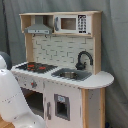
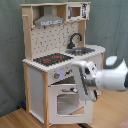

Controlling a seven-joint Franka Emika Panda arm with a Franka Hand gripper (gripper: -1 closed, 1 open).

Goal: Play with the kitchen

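— Where was the arm in the second exterior view?

— It reached in from the second exterior view's right edge, lying roughly level, white with a grey joint band, its flat end turned toward the second exterior view's left.

— And in the first exterior view?

— Only bulky white links filled the lower left corner.

— Was the hand open?

— I could not tell.
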